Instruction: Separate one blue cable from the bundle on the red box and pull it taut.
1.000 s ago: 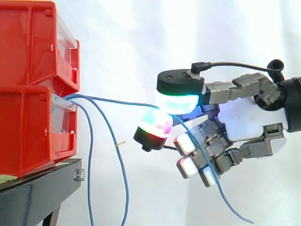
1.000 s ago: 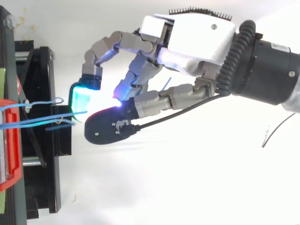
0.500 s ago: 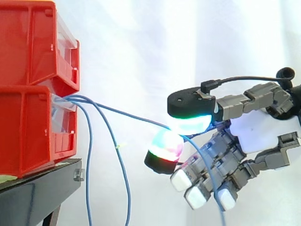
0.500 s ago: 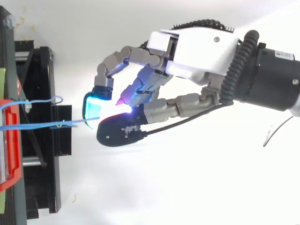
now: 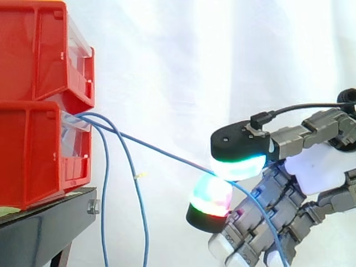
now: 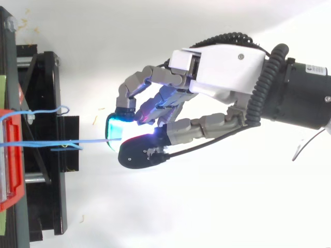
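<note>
A bundle of blue cables comes out of the front of the lower red bin (image 5: 33,150). One blue cable (image 5: 161,153) runs in a nearly straight line from the bin down and right to my hand (image 5: 322,167). It is pinched between a cyan-green glowing pad (image 5: 239,167) and a red-green pad (image 5: 211,196) below it. Its free end trails down past the other curled fingers. Two more blue cables (image 5: 104,194) hang slack beside the bin. From above, the held cable (image 6: 62,142) stretches level from the bin to the hand (image 6: 222,62).
A second red bin (image 5: 33,50) sits on top of the lower one. Both rest on a black stand (image 5: 39,228) at the left. A white curtain hangs behind. A short blue loop (image 6: 51,110) lies over the stand in the top view.
My hand has moved right and downward, away from the bins, with the cable still pinched. The held cable has tilted more steeply down to the right.
</note>
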You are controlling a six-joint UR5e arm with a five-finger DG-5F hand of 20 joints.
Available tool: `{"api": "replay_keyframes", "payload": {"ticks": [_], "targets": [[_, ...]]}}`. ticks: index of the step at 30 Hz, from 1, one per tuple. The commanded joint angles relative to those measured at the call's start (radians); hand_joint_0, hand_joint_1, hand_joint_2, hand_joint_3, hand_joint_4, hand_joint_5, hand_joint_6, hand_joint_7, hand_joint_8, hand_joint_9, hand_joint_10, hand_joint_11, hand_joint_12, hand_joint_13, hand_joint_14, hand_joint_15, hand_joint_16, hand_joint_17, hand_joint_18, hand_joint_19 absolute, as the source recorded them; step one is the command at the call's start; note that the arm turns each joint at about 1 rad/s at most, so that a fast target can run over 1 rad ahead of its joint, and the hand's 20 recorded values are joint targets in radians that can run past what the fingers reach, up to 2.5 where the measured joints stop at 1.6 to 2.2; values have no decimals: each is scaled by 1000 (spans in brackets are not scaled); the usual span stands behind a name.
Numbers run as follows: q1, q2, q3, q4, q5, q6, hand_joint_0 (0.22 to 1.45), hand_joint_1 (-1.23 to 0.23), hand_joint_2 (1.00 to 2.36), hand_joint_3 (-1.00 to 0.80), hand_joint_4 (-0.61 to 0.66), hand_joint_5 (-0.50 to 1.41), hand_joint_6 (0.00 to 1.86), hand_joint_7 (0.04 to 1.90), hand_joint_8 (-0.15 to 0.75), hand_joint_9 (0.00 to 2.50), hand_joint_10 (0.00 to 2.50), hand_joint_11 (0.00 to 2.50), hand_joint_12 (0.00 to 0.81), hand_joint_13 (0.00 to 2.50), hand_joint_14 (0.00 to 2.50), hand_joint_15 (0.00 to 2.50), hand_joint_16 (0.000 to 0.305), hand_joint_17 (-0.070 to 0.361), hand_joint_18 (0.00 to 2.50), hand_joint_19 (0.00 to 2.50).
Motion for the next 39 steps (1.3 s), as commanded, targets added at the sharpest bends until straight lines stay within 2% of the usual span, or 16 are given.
{"api": "replay_keyframes", "payload": {"ticks": [1, 8, 12, 16, 17, 20, 24, 28, 29, 31, 39], "targets": [[2, -1, 0, -12, 0, 0, 532, -726, 1293, -180, -63, 3, 857, 928, 286, 815, 0, 0, 466, 783, 9, 259, 70, 158, 795, 469], [4, -1, 0, -13, 0, 0, 524, -722, 1314, -176, -58, 4, 857, 933, 295, 852, 0, 0, 471, 808, 10, 285, 71, 160, 817, 473], [7, -1, -14, -10, -2, -8, 525, -727, 1315, -182, -57, 4, 857, 933, 299, 863, 0, 0, 470, 821, 10, 297, 71, 160, 822, 491], [8, -1, -43, -9, -3, -8, 525, -729, 1312, -174, -54, 5, 856, 936, 302, 870, 0, 0, 473, 836, 11, 312, 72, 161, 833, 490], [8, -1, -66, -4, -3, 0, 525, -730, 1314, -176, -50, 5, 856, 943, 304, 869, 0, 0, 472, 836, 11, 316, 72, 161, 834, 489], [10, -1, -91, 21, -3, 0, 528, -736, 1296, -167, -42, 5, 858, 935, 304, 876, 0, 0, 474, 840, 11, 322, 71, 161, 840, 498], [14, -1, -120, 85, -3, 0, 533, -749, 1274, -158, -42, 5, 860, 931, 306, 879, 0, 0, 469, 847, 13, 337, 71, 161, 844, 497], [16, -1, -141, 168, -3, -3, 532, -756, 1274, -159, -33, 5, 860, 925, 306, 882, 0, 0, 468, 852, 12, 346, 71, 161, 846, 504], [19, -1, -151, 205, -2, -6, 532, -755, 1273, -154, -33, 5, 861, 925, 307, 883, 0, 0, 468, 854, 12, 346, 72, 161, 846, 496], [20, -1, -155, 232, -2, -9, 533, -756, 1268, -153, -34, 5, 861, 923, 307, 884, 0, 0, 466, 853, 12, 347, 72, 161, 850, 497], [20, -1, -158, 268, 1, -14, 537, -761, 1251, -151, -32, 5, 863, 917, 310, 888, 1, 0, 468, 859, 12, 355, 71, 161, 850, 506]]}}
